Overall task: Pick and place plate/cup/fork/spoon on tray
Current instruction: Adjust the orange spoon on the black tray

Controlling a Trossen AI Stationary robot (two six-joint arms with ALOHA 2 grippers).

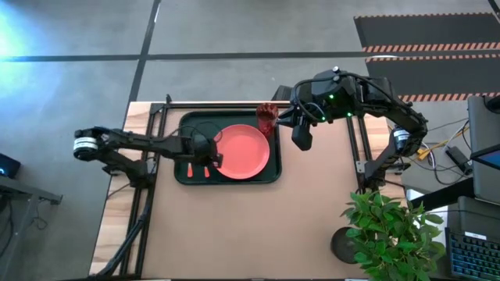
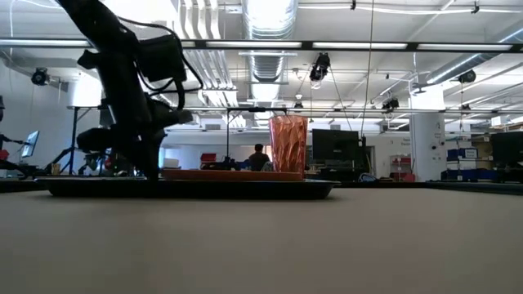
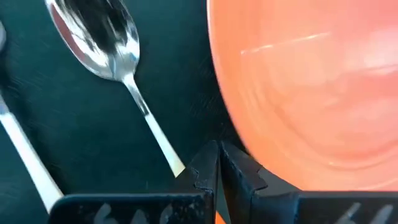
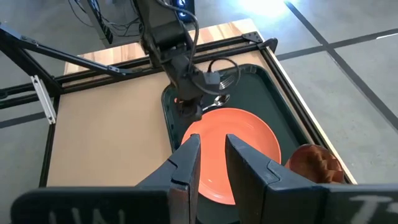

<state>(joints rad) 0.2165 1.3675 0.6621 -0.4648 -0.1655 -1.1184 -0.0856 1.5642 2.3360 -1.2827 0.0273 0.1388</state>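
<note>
The coral-orange plate (image 1: 246, 152) lies flat in the dark tray (image 1: 183, 125). The reddish-brown cup (image 1: 267, 117) stands upright at the tray's far right corner and also shows in the low view (image 2: 288, 145). The spoon (image 3: 99, 31) and the fork's stem (image 3: 25, 155) lie on the tray floor to the left of the plate, with their orange handles (image 1: 195, 170) toward the near rim. My left gripper (image 1: 215, 161) is shut and low over the tray, between the spoon's stem and the plate's left rim. My right gripper (image 1: 301, 140) is open and empty, above the table just right of the cup. My left gripper (image 3: 217, 155) points down with its fingers shut. Its tips stand close beside the spoon's stem (image 3: 171, 155) and the plate's rim (image 3: 249, 149). I cannot tell whether they touch the spoon, the plate or the tray floor.
A potted plant (image 1: 383, 234) stands at the table's near right corner. Dark metal frame rails run along the table's left side (image 1: 148, 140) and right side (image 1: 355, 148). Bare tabletop (image 1: 234, 226) lies between the tray and the near edge.
</note>
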